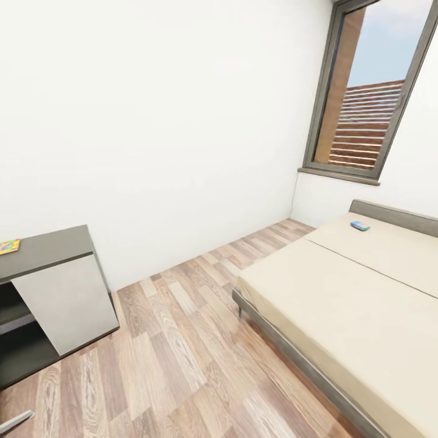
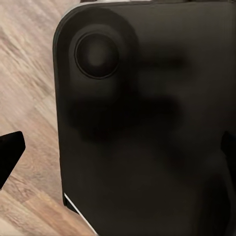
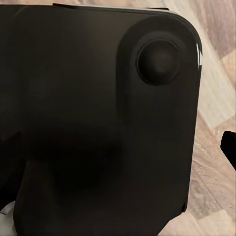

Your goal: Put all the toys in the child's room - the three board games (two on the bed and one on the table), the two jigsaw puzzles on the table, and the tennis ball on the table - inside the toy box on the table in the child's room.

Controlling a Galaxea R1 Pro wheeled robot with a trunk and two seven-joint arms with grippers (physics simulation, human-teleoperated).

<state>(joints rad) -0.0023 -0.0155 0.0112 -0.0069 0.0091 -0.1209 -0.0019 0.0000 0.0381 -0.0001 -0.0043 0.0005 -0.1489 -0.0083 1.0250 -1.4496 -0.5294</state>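
From the head view, the child's room showed a white wall, a wood-plank floor (image 1: 182, 353) and a tall dark-framed window (image 1: 371, 97) at about two o'clock. The bed (image 1: 365, 304), with its plain beige cover and grey frame, filled the area from three to five o'clock. A small blue board game (image 1: 359, 226) lay flat on the mattress near the low grey headboard (image 1: 395, 214), well apart from the bed's near edge.

At about nine o'clock stood the dark-grey cabinet section (image 1: 48, 298) of the surface, with a pale door panel and open dark shelves. On its top, at the frame's left edge, lay a corner of a jigsaw puzzle (image 1: 9, 246) patterned in yellow, pink and green.

In the left wrist view, a dark rounded panel of the robot's base (image 2: 147, 128) with a round boss sat over the plank floor, and the left gripper (image 2: 118, 152) showed only as black finger tips at the frame's two sides, spread wide with nothing between them. The right wrist view showed a similar dark panel (image 3: 98, 123); of the right gripper both black finger tips were visible, spread wide, the left one faint against the panel.
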